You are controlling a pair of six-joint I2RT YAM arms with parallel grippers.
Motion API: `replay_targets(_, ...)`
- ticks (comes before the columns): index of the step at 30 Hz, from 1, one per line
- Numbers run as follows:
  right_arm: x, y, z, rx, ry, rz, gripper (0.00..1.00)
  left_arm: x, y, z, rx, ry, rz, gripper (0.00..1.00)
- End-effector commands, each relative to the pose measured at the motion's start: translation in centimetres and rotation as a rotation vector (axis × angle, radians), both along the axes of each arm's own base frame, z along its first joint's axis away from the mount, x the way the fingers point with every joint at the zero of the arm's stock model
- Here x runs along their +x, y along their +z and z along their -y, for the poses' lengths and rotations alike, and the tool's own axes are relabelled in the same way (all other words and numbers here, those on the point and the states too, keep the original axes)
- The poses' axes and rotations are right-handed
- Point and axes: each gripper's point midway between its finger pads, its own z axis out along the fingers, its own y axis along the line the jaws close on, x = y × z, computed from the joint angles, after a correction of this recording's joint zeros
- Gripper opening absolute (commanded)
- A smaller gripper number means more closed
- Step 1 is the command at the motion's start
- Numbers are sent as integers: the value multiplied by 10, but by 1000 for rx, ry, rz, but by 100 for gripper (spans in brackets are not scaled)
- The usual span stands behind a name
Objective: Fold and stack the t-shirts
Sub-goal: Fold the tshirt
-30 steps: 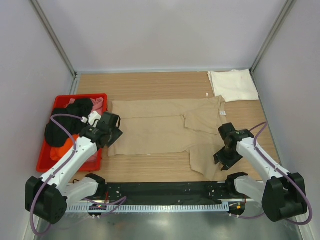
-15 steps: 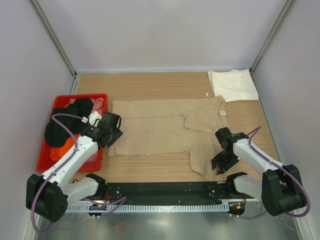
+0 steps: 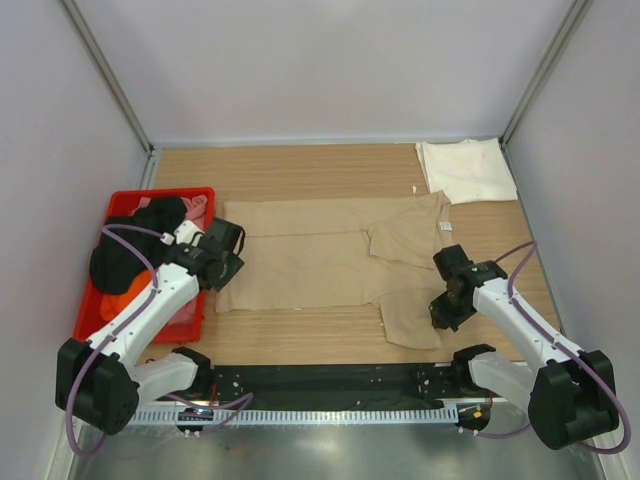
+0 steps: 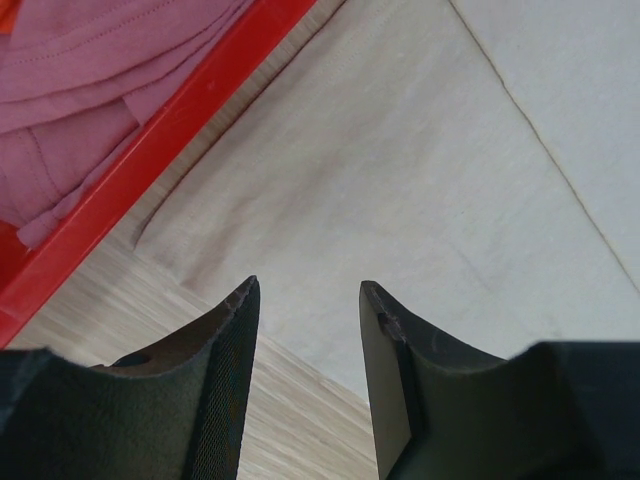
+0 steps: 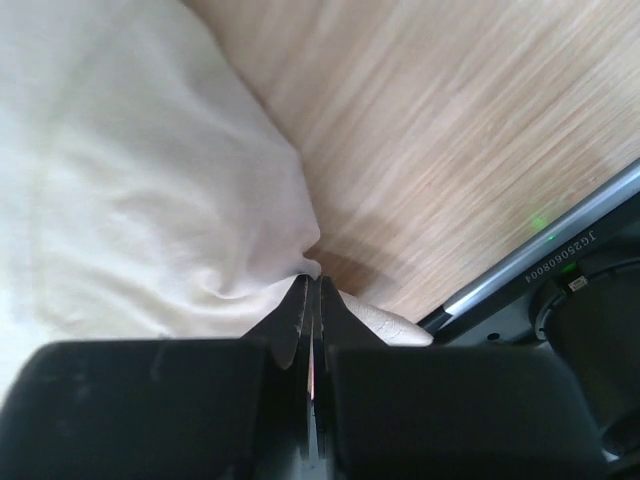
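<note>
A tan t-shirt (image 3: 310, 255) lies spread across the middle of the table, one sleeve folded in at the right. My right gripper (image 3: 441, 317) is at the shirt's near right corner. In the right wrist view it (image 5: 311, 280) is shut on a pinch of the tan cloth (image 5: 130, 200), which bunches up at the tips. My left gripper (image 3: 233, 266) hovers over the shirt's near left corner beside the red bin. In the left wrist view it (image 4: 308, 288) is open, with the flat tan cloth (image 4: 400, 180) below and nothing between the fingers. A folded cream-white t-shirt (image 3: 466, 170) lies at the far right corner.
The red bin (image 3: 92, 318) at the left holds a black shirt (image 3: 135, 245), a pink one (image 3: 197, 207) and an orange one (image 3: 118, 297). Its rim (image 4: 170, 130) runs close to my left fingers. A black rail (image 3: 330, 380) edges the near side; walls enclose the table.
My right gripper has closed on the tan shirt's near right corner and drawn that flap in from the near edge. The left gripper has shifted slightly along the shirt's left edge.
</note>
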Motion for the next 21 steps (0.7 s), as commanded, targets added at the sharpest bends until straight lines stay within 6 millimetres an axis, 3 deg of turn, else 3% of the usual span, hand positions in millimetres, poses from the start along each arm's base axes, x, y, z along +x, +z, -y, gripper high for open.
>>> replay_targets(1,17,22,13,-82,-15,83,2,1,4,2,-50,84,8,46)
replay_targets(7,34,29,3,-37,26,140,1,-5,-12,10,-129,178,-31,46)
replay_targets(12,48,39,-2,-19,64,199,1,-21,-35,2,-161,354,-71,45)
replay_targets(21,57,41,-20,72,118,246,1,-33,-52,-5,-240,586,-51,43)
